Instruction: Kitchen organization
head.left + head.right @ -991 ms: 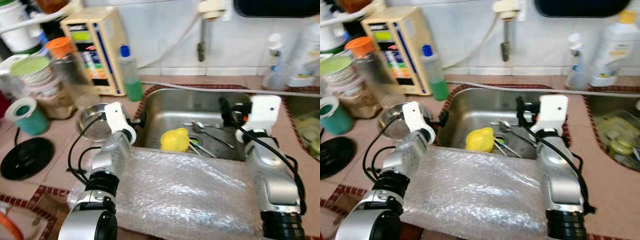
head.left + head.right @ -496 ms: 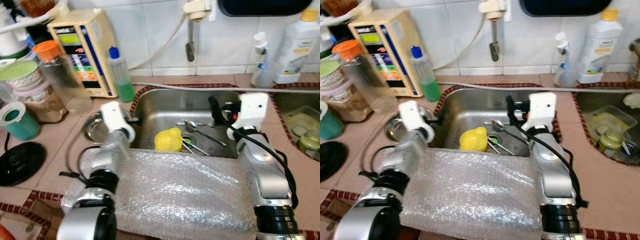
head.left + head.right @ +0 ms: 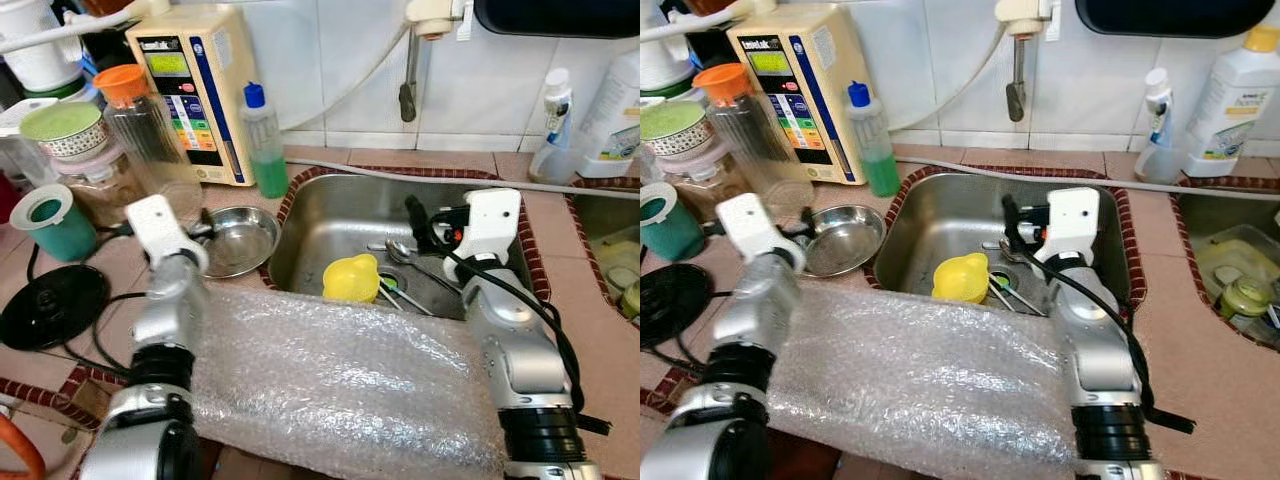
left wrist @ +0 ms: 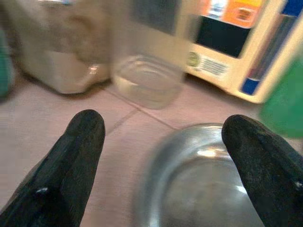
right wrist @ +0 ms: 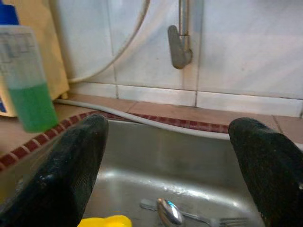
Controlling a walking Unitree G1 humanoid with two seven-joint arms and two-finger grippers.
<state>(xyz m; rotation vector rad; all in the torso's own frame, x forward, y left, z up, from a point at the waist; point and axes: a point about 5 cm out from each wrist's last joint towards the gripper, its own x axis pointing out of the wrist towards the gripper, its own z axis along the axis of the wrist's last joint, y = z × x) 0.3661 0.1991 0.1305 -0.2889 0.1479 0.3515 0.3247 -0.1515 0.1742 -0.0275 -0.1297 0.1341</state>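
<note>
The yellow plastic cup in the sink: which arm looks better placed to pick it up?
Probably the right. The right gripper hangs open over the steel sink, near the yellow plastic cup. The left gripper is out over the round steel bowl on the counter.

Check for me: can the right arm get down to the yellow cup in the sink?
Probably yes. The right gripper hangs open over the sink, and the yellow cup sits just below, to its left, with nothing between.

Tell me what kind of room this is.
A home kitchen, most likely: a steel sink with spoons lying in it, a tap on the tiled wall, and a bottle of green dish soap beside jars on the counter.
</note>
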